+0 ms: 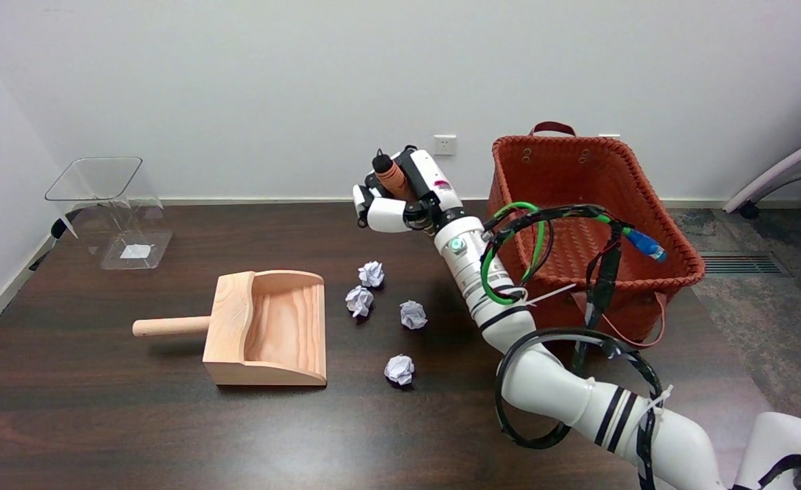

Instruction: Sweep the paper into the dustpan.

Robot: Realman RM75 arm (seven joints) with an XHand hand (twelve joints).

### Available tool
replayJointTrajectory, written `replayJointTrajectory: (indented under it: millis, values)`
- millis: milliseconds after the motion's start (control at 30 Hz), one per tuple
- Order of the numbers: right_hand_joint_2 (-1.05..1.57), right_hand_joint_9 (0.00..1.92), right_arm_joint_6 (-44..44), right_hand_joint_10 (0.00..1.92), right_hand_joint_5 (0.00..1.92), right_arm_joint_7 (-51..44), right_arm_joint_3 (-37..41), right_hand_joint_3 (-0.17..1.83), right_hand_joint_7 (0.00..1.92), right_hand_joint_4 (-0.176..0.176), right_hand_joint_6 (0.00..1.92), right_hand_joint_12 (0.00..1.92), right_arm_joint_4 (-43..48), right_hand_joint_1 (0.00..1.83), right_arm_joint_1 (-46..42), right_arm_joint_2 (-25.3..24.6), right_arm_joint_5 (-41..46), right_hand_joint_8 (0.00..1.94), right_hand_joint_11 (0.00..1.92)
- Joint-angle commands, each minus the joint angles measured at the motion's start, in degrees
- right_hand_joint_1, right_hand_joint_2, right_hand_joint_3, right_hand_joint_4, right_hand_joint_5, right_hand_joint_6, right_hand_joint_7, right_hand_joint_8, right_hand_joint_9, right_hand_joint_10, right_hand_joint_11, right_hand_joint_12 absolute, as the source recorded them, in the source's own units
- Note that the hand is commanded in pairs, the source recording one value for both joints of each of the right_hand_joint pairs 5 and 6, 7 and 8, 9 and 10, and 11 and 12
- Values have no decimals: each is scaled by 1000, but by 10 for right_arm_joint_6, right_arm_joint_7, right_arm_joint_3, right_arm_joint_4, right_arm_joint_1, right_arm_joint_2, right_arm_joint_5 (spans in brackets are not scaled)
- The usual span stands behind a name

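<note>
A: Head view had four paper balls [371, 273] [359, 300] [413, 314] [399, 369] lying loose on the table [101, 422], just right of the dustpan [267, 327], whose open mouth faced them. None was in the pan yet.

B: And the hand?

A: The right hand [400, 194] was up at the far side, fingers wrapped around a brown handle [392, 175], probably the brush. Its bristles were hidden, so I couldn't tell which way they pointed.

B: What looked risky?

A: The balls looked light. My guess was that a fast stroke would flick them past the pan or roll them toward the near edge, especially the nearest one, which sat level with the pan's near wall. The pan also stood free, so a hard push could slide it left.

B: Any crowding?

A: The basket [577, 177] stood close on the right, right beside the forearm and its looped cables [543, 224], which could snag the rim on a backswing. A clear bin [111, 211] stood far left, well apart. Bare table lay near and left of the pan, and the stretch between balls and pan mouth was unobstructed.
</note>
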Motion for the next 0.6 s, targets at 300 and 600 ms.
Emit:
replayJointTrajectory:
  millis: [300, 600]
  values:
    - [1286, 1920, 67, 1920, 1920, -125, -89, 1072, 1920, 0, 1920, 1762, 27, 1160, 29, -91, 56, 1920, 1762]
    - [1342, 1920, 83, 1920, 1920, -125, -113, 1064, 1920, 0, 1920, 1761, 57, 1151, 19, -134, 71, 1920, 1761]
